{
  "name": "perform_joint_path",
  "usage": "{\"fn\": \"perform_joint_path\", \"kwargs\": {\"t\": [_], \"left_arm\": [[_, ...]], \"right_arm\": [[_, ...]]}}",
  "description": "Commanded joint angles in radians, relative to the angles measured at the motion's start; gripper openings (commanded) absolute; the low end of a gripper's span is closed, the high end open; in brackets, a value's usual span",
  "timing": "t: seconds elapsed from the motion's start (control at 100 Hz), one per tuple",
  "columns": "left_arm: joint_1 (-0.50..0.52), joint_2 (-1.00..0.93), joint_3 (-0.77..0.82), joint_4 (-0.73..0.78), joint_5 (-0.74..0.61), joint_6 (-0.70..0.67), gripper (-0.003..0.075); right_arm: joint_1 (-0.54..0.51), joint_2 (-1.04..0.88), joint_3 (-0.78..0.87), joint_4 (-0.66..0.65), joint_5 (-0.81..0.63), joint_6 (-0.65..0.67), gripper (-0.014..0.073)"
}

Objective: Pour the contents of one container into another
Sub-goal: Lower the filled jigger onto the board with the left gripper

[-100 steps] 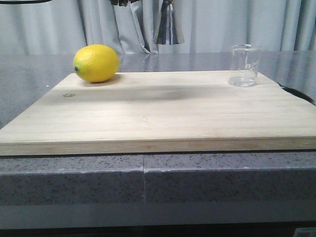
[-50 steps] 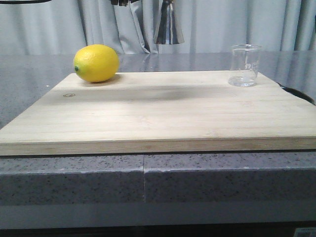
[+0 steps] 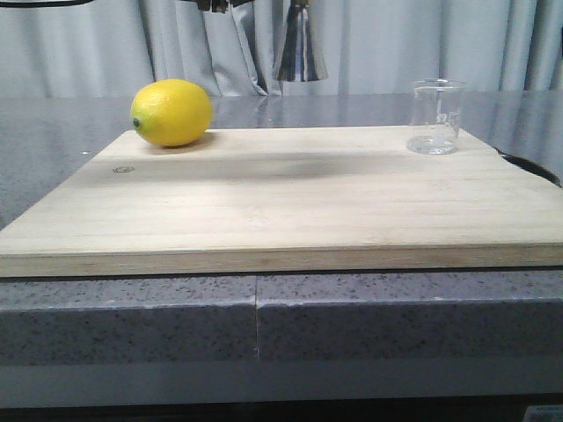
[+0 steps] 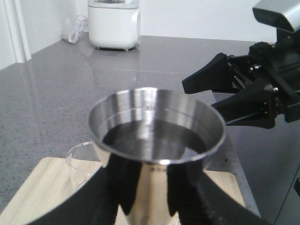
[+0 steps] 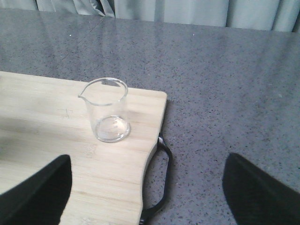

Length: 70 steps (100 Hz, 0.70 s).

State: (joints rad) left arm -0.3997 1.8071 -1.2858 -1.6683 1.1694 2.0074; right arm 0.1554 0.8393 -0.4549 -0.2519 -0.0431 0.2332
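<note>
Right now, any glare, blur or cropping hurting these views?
Front view: jigger cropped at the top, soft shadow band across the board. Left wrist view: glare on the jigger rim, left gripper's fingers blurred. Right wrist view: beaker sharp, fingers out of focus.

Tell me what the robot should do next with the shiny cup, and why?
Probably lower the steel jigger onto the board and let it go. The left tool holds it up high with liquid inside, while the beaker stands empty on the wooden board, away to the right. The right tool is open, near the beaker.
</note>
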Motion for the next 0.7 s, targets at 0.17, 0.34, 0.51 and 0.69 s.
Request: {"fn": "perform_joint_path", "kwargs": {"t": [0.17,0.34,0.51,0.69], "left_arm": [[-0.008,0.017,-0.023,-0.137,0.109,0.065,0.0237],[-0.008,0.060,-0.023,-0.158,0.109,0.113,0.0237],[-0.002,0.100,-0.023,-0.173,0.104,0.124,0.0237],[0.013,0.129,-0.023,-0.184,0.110,0.141,0.0237]], "right_arm": [[0.000,-0.012,-0.026,-0.011,-0.081,-0.007,0.0587],[0.000,-0.012,-0.026,-0.011,-0.081,-0.007,0.0587],[0.000,-0.012,-0.026,-0.011,-0.081,-0.007,0.0587],[0.000,-0.012,-0.026,-0.011,-0.081,-0.007,0.0587]]}}
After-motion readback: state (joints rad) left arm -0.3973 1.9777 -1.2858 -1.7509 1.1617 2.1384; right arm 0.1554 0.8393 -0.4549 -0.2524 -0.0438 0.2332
